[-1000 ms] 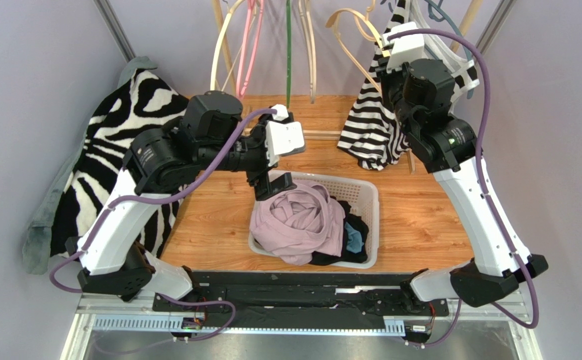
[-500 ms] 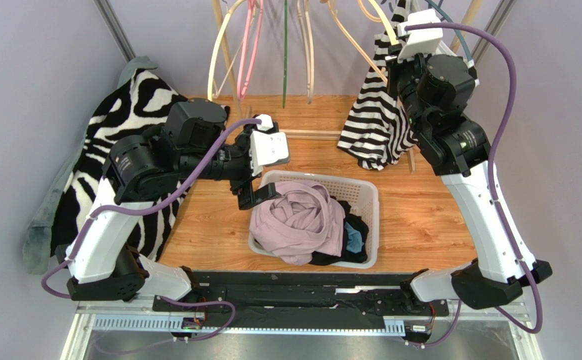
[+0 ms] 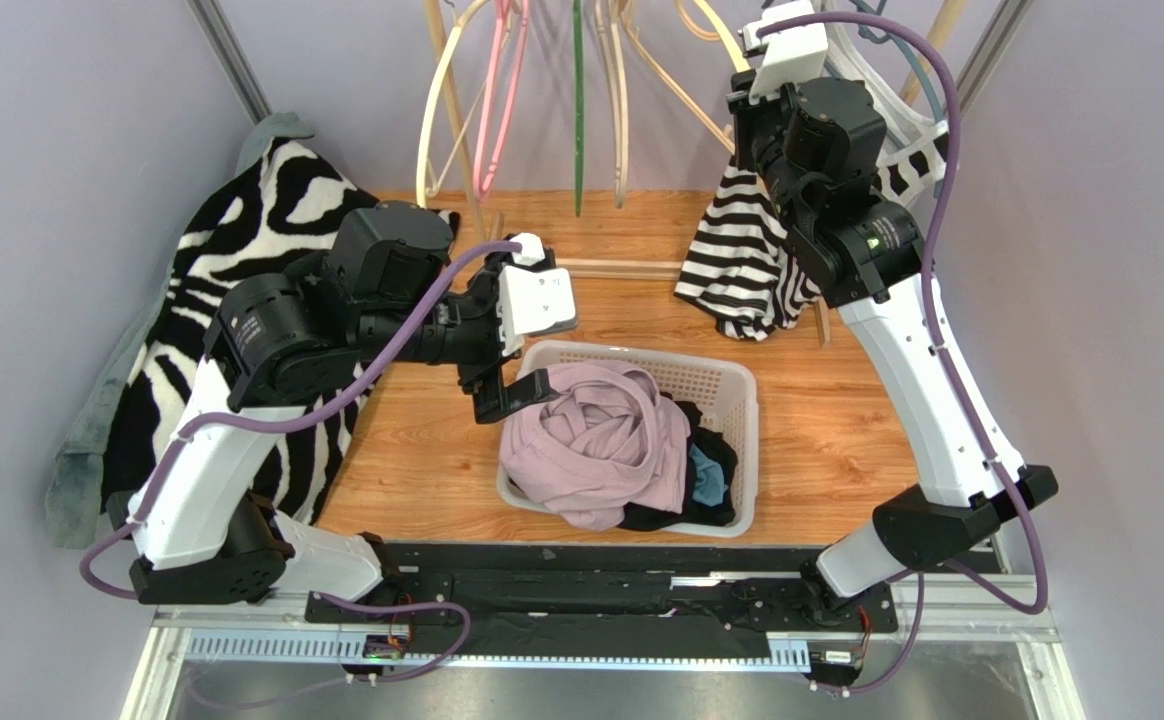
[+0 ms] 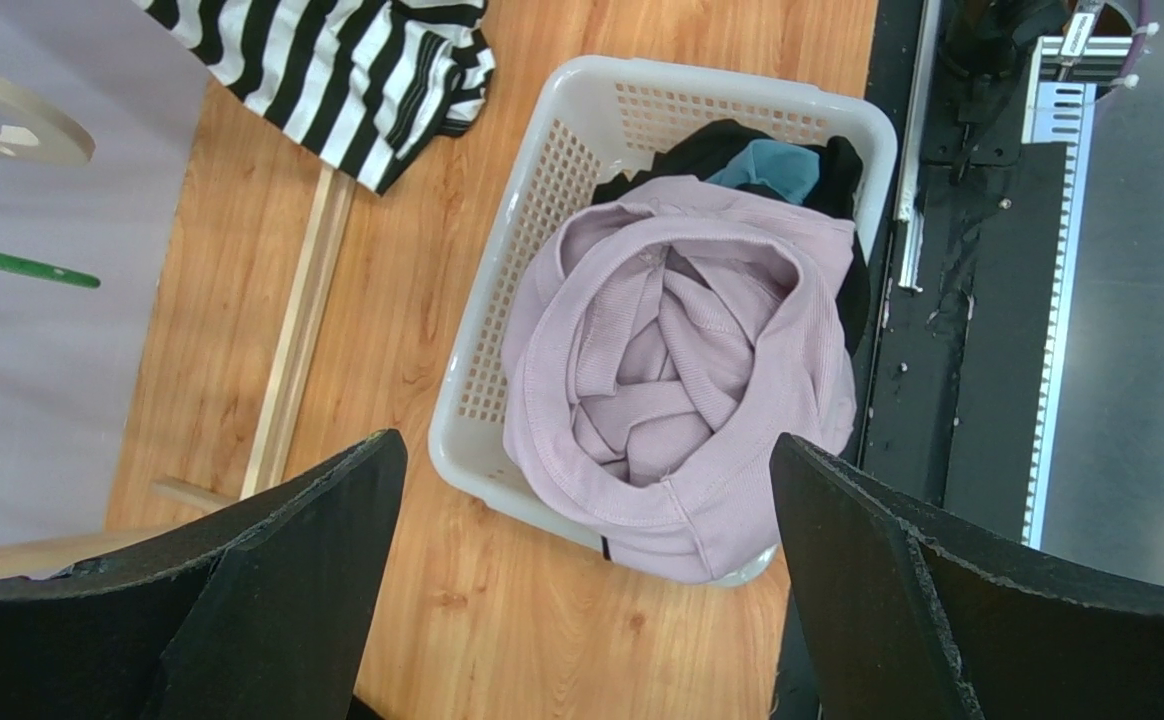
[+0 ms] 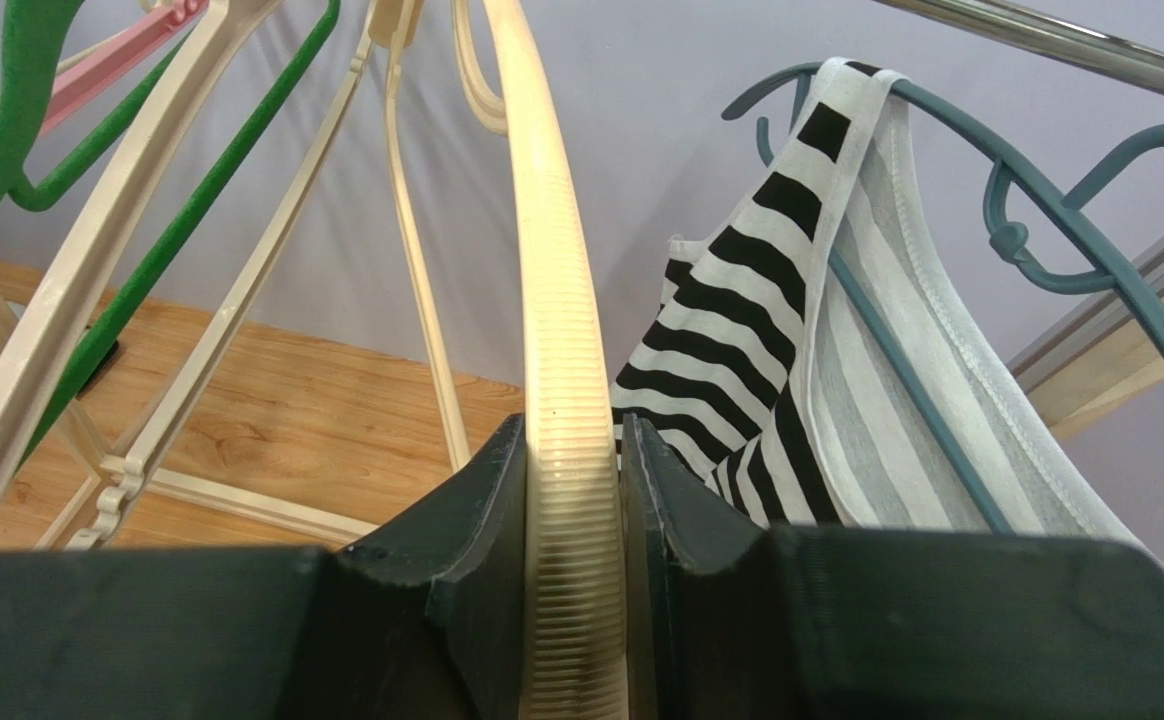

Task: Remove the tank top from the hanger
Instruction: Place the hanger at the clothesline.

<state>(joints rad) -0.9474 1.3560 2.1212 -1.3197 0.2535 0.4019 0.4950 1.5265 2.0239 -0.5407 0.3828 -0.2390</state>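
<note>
The black-and-white striped tank top (image 3: 746, 255) hangs at the back right, draped on a teal hanger (image 5: 994, 135); it also shows in the right wrist view (image 5: 784, 345). My right gripper (image 5: 573, 465) is high by the rail (image 3: 766, 68) and shut on the ribbed arm of a cream hanger (image 5: 558, 270), just left of the tank top. My left gripper (image 3: 506, 393) is open and empty, held above the left edge of the white basket (image 3: 723, 368); in the left wrist view (image 4: 585, 450) its jaws stand wide apart.
The basket (image 4: 543, 180) holds a lilac garment (image 4: 678, 375) over dark and blue clothes. A zebra-print cloth (image 3: 228, 270) lies at the left. Pink (image 3: 498, 90), green (image 3: 578, 90) and cream hangers hang along the back rail. A wooden slat (image 4: 303, 285) lies on the table.
My right arm has moved up and to the left along the rail, keeping hold of the cream hanger. My left gripper drew back slightly to the left, then barely moved.
</note>
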